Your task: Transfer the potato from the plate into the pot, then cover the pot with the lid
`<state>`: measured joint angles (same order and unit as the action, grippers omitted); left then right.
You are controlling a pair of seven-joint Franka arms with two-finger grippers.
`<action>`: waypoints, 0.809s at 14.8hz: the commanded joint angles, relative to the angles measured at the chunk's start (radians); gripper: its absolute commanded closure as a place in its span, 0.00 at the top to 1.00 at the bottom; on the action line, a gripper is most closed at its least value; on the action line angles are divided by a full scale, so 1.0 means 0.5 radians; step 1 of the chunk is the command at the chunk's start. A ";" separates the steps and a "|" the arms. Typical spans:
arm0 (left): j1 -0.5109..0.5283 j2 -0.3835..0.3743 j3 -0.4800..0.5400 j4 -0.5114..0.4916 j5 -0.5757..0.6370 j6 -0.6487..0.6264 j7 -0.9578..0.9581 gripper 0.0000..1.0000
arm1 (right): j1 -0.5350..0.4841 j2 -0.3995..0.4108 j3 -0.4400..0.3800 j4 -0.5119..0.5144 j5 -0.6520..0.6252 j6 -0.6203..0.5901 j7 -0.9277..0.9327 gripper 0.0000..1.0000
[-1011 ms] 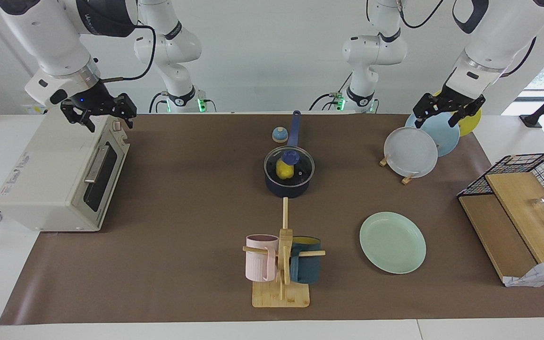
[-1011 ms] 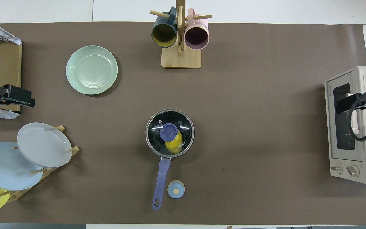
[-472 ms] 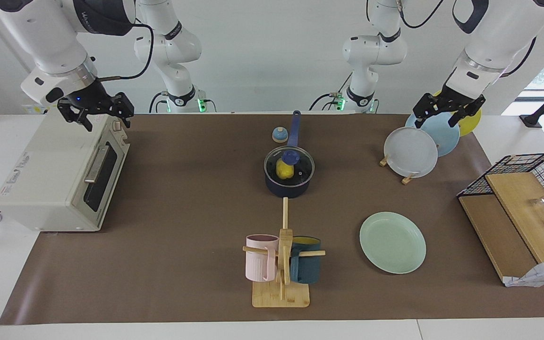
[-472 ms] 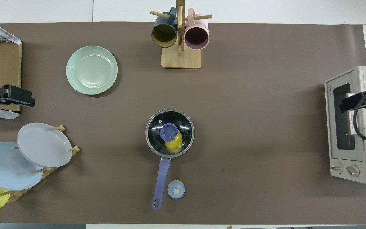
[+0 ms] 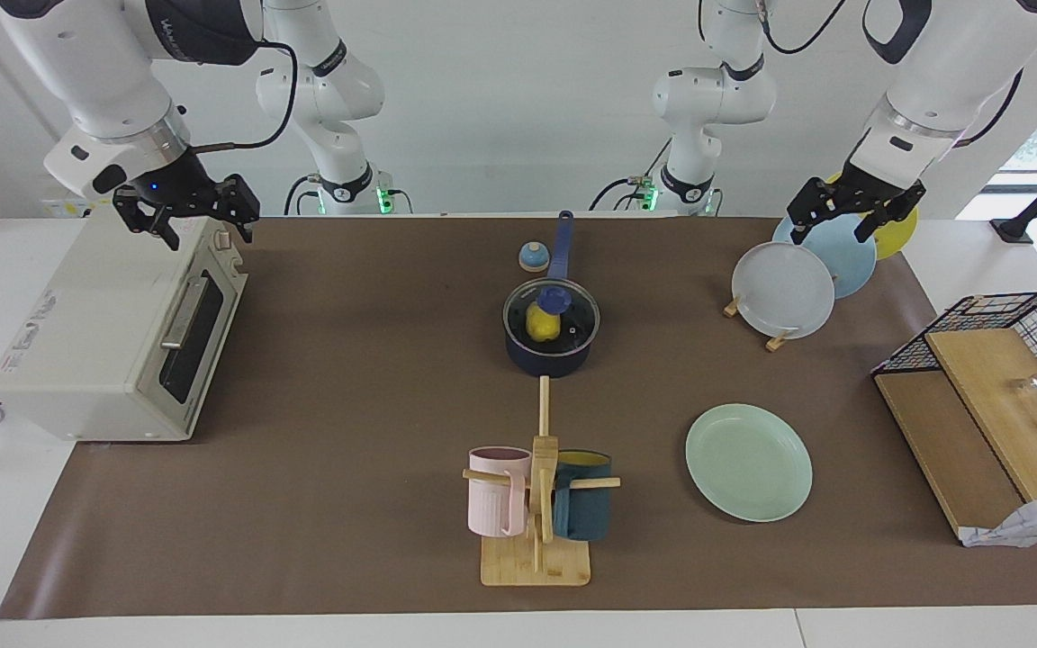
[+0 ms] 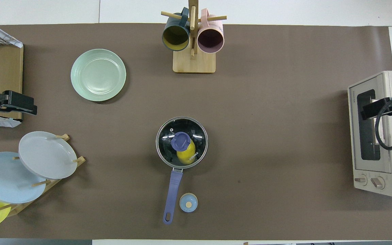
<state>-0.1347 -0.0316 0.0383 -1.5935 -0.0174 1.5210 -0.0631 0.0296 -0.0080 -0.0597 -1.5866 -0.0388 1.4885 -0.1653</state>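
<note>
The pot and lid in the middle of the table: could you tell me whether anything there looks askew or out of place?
Nothing stands out. The round clear glass lid sits level on the dark navy saucepan, with the yellow potato inside.

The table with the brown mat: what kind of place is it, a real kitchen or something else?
Probably a robot lab set up as a mock kitchen: a toaster oven, a mug tree and a plate rack on a bare table between two arms.

A robot lab: kitchenware staged on a paper-covered table [image 5: 374, 378] against bare white walls.
</note>
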 commanded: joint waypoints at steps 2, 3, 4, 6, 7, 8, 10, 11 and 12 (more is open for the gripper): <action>0.024 -0.026 -0.015 -0.004 -0.011 -0.026 -0.021 1.00 | -0.062 0.022 0.046 0.047 0.013 -0.047 -0.044 1.00; 0.024 -0.026 -0.015 -0.004 -0.011 -0.026 -0.021 1.00 | -0.062 0.019 0.043 0.047 0.013 -0.044 -0.047 1.00; 0.024 -0.026 -0.015 -0.004 -0.011 -0.029 -0.021 1.00 | -0.077 0.016 0.046 0.047 0.013 -0.044 -0.053 1.00; 0.024 -0.026 -0.015 -0.004 -0.011 -0.026 -0.021 1.00 | -0.084 0.013 0.043 0.047 0.013 -0.041 -0.080 1.00; 0.024 -0.026 -0.015 -0.004 -0.011 -0.026 -0.021 1.00 | -0.084 0.013 0.043 0.047 0.013 -0.038 -0.081 1.00; 0.024 -0.026 -0.015 -0.004 -0.011 -0.026 -0.021 1.00 | -0.081 0.013 0.037 0.047 0.016 -0.038 -0.081 1.00; 0.024 -0.026 -0.015 -0.004 -0.011 -0.026 -0.021 1.00 | -0.081 0.007 0.024 0.047 0.016 -0.032 -0.081 1.00; 0.024 -0.026 -0.015 -0.004 -0.011 -0.026 -0.021 1.00 | -0.075 0.007 0.015 0.047 0.016 -0.035 -0.081 1.00; 0.024 -0.026 -0.015 -0.004 -0.011 -0.026 -0.021 1.00 | -0.075 0.004 0.015 0.044 0.016 -0.035 -0.068 1.00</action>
<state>-0.1347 -0.0316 0.0383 -1.5935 -0.0174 1.5210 -0.0631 0.0099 -0.0079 -0.0586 -1.5773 -0.0388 1.4883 -0.1747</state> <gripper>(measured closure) 0.000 0.000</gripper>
